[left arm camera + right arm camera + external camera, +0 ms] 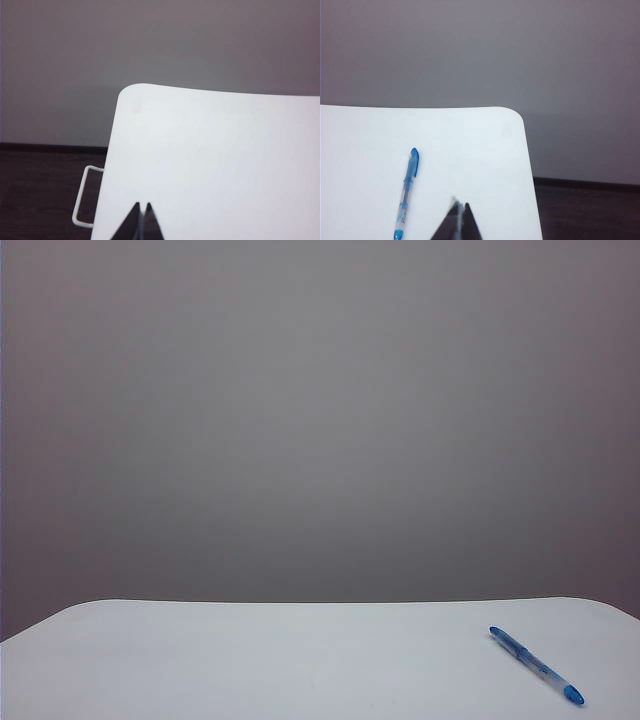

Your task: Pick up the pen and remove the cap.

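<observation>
**Both grippers sitting closed, pen lying free on the table**

Currently the left gripper [141,212] is hanging over the white table [210,150] near one of its rounded corners, its dark fingers pressed together and holding nothing. Nothing of the task is showing near its jaws; the left wrist view alone is showing a white wire handle [82,200] sticking out past the table edge above dark floor.

Further right, the pen [536,666] is lying flat and slanted on the table's right part in the exterior view, which is showing neither gripper. The cap [413,161] is still sitting on it, at the end pointing away from the right gripper.

Rightmost, the right gripper [458,209] is also sitting with its jaws together and empty. In the right wrist view the pen [406,194] is lying beside the jaws, near but apart from them, running roughly along the direction they are pointing.

The pen's near end is being cut off by that picture's edge, and only the fingertips of either gripper are showing.
</observation>
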